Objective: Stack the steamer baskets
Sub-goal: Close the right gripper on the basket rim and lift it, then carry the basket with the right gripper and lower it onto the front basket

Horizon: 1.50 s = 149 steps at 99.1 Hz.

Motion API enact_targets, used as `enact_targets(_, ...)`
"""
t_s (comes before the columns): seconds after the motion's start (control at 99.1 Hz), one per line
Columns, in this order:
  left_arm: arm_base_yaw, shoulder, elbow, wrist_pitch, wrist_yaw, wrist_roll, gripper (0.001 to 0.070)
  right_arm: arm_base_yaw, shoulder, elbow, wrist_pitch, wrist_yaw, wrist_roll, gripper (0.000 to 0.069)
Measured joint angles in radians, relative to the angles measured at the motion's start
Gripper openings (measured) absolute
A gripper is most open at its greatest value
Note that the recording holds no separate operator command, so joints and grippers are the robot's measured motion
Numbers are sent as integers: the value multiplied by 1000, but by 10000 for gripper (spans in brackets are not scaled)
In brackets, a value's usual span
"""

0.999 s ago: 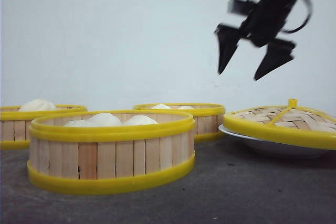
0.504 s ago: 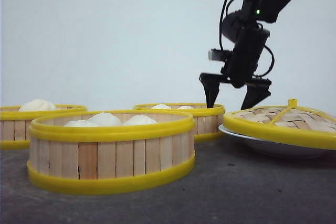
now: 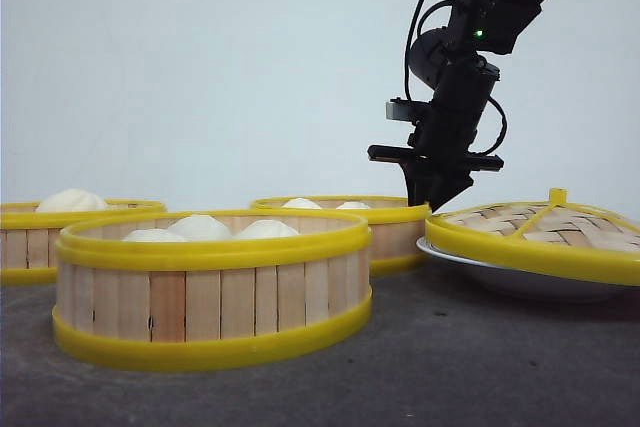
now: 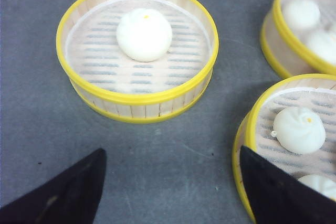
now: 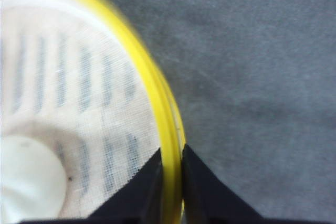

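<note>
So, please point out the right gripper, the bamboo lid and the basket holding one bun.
right gripper (image 5: 171, 179), right wrist view, between fingertips.
bamboo lid (image 3: 535, 222), front view, woven top.
basket holding one bun (image 4: 137, 100), left wrist view, near rim.

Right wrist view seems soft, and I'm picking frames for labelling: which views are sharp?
Right wrist view: the basket rim and cloth liner are smeared. Left wrist view: crisp, buns and slats clear. Front view: near basket sharp, right gripper reasonably defined.

Three steamer baskets (image 3: 212, 287) (image 3: 340, 230) (image 3: 70, 229), one lid (image 3: 540, 230), one plate (image 3: 520, 277).
</note>
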<state>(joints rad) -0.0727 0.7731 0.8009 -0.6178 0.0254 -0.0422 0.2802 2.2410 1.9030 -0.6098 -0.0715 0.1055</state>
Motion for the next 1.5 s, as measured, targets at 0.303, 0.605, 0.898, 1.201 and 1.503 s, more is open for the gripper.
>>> enact_targets(0.303, 0, 0, 0, 0, 0, 0, 493, 8, 4, 23, 51, 1, 42, 30)
enact_targets(0.605, 0, 0, 0, 0, 0, 0, 493, 25, 11, 281, -178, 4, 44, 30)
enact_targets(0.898, 0, 0, 0, 1, 0, 2, 493, 51, 11, 498, -509, 5, 64, 30)
enact_targets(1.201, 0, 0, 0, 1, 0, 5, 493, 96, 11, 553, -731, 9, 47, 30)
enact_targets(1.503, 0, 0, 0, -1, 0, 17, 493, 114, 10, 553, -741, 37, 50, 31)
